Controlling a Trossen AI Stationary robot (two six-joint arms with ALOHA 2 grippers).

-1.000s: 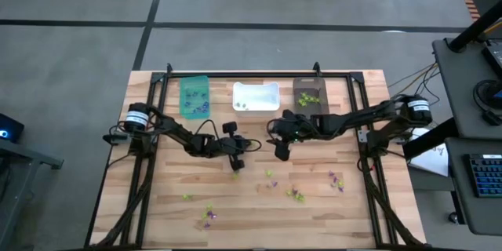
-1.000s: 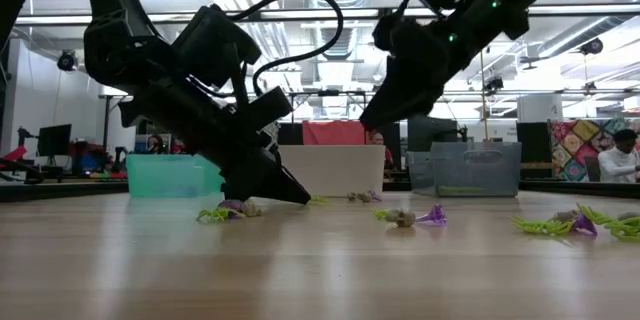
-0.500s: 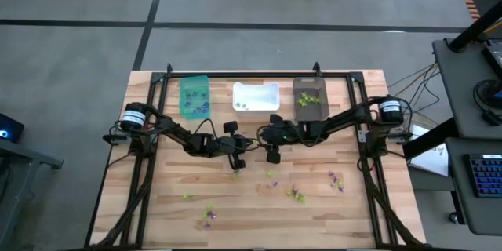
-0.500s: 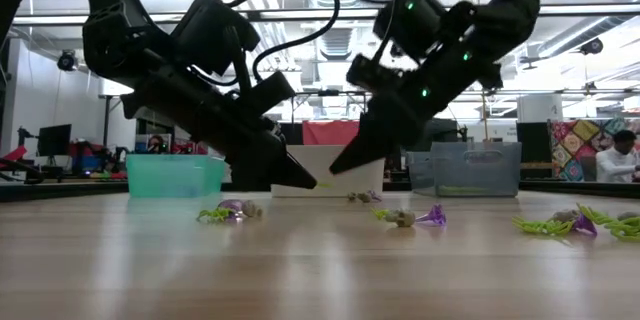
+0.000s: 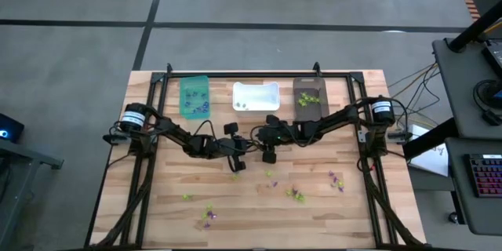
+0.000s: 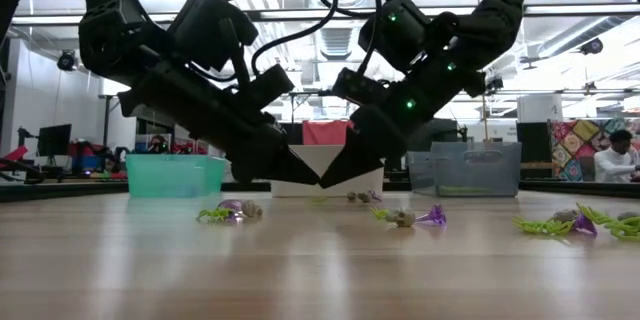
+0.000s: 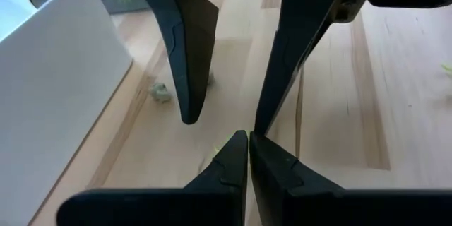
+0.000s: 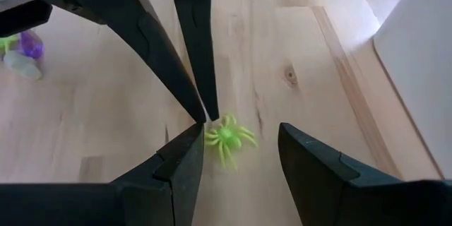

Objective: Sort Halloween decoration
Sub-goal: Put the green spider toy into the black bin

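Right pincer (image 8: 236, 159) moved in, spread wide round lime-green spider (image 8: 227, 138); left pincer (image 7: 248, 145) closed, empty.

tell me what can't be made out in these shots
- Whether the shut left gripper pinches the green spider: the right wrist view shows its tips beside the spider, contact unclear.
- Shapes of the trinkets scattered on the table: too small in the high view.
- Exact contents of the teal bin, white bin and brown bin: too small in the high view, and walls hide them in the low view.

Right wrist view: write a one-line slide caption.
Open right gripper straddles a lime-green spider at the shut left gripper tips.
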